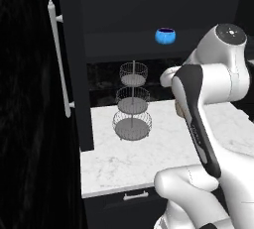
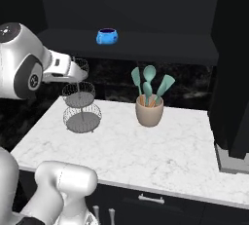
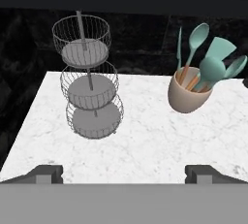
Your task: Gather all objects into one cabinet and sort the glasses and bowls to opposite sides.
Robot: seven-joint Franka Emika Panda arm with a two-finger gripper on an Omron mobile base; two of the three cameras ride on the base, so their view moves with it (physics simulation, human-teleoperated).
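One small bright-blue vessel [image 1: 165,35] [image 2: 107,36] with a dark inside sits on the dark inner shelf of the black wall cabinet [image 1: 124,43] [image 2: 160,46]. The cabinet's tall door [image 1: 30,124] stands open at the left, its long silver bar handle [image 1: 58,59] facing me. My gripper [image 3: 126,174] is open with nothing between its fingertips [image 3: 46,173]. It hovers above the front of the marble counter [image 3: 145,145], at about the height of the shelf. The glasses are out of view.
A three-tier wire basket stand [image 1: 132,101] [image 2: 80,103] [image 3: 90,88] stands at the counter's back left. A tan crock of teal utensils [image 2: 149,109] [image 3: 190,92] is to its right. Black drawers with short silver pulls [image 1: 135,196] [image 2: 151,199] lie under the counter. A dark tall unit [image 2: 233,83] bounds the right side.
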